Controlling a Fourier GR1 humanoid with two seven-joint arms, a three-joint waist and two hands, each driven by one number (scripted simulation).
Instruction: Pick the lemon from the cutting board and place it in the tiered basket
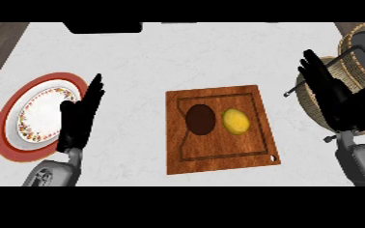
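The lemon (236, 121) is lying on the cutting board (220, 152), beside a dark round hollow (200, 119), not yet picked. The right hand (329, 94), fingers straight, is hovering by the tiered basket (354, 53); the left hand (80, 116) is resting open near a plate (21, 96). No writing is showing anywhere

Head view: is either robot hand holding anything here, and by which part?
Nothing is held. The left robot hand and right robot hand are both open; the lemon lies untouched on the cutting board.
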